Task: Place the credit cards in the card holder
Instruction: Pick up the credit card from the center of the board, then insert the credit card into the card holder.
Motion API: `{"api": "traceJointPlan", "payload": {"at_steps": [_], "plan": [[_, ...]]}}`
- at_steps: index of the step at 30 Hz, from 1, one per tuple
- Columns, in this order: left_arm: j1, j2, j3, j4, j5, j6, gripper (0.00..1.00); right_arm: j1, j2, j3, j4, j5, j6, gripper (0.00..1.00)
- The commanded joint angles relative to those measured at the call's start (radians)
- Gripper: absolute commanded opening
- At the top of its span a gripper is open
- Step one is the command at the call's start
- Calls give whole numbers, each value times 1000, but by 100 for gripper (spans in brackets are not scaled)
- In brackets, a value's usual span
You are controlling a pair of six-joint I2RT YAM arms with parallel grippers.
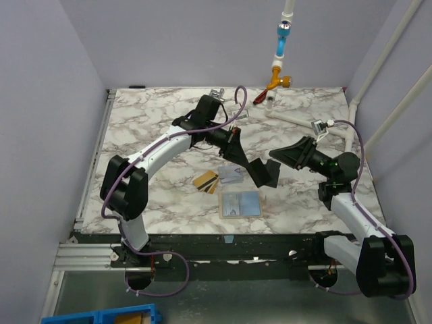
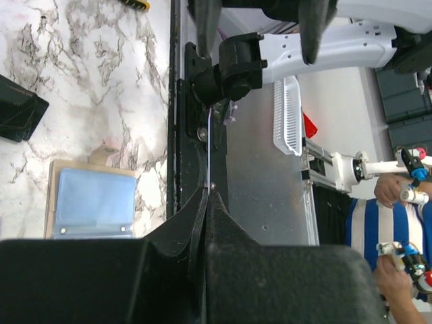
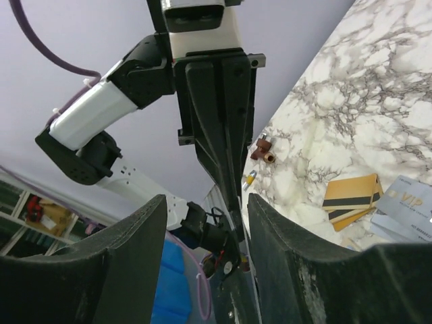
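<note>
Marble-look table (image 1: pixel 148 115) carries the holder (image 1: pixel 241 204), lying open near the front edge. Just behind it lie gold cards (image 1: pixel 206 181) and grey-blue cards (image 1: pixel 233 175), side by side. The left gripper (image 2: pixel 208 196) has its fingers pressed together; whether anything thin sits between them cannot be told. The right gripper (image 3: pixel 206 202) faces it, fingers spread, with the left gripper's tip showing between them.
</note>
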Motion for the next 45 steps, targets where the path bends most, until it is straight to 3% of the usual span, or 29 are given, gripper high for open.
{"api": "traceJointPlan", "payload": {"at_steps": [1,10,13,15,22,30,33,36,40,42,44,45], "plan": [[7,-83,32,-155,-19,131,0,-1,31,39,54,-92,26,54],[9,-90,105,-243,-4,152,0,91,51,74,-48,-70,-90,53],[12,-82,122,-260,-23,159,0,198,40,195,-376,-41,-328,49],[16,-78,124,-262,-30,159,0,243,25,233,-483,-15,-402,50],[28,-77,145,-318,-42,194,0,242,31,206,-458,-35,-383,47],[41,-76,180,-351,-39,215,0,242,7,186,-482,-61,-377,36],[46,-68,206,-380,-49,216,0,242,-2,177,-480,-69,-371,26],[45,-68,207,-380,-69,240,0,243,-20,178,-501,-23,-372,2],[40,-72,172,-362,-111,227,0,243,-43,190,-561,48,-388,1],[38,-75,149,-348,-149,185,9,242,-46,208,-664,123,-426,1],[38,-83,140,-353,-199,182,55,243,-29,236,-822,222,-506,1],[38,-88,139,-359,-224,186,63,242,-8,249,-908,269,-532,1]]}}
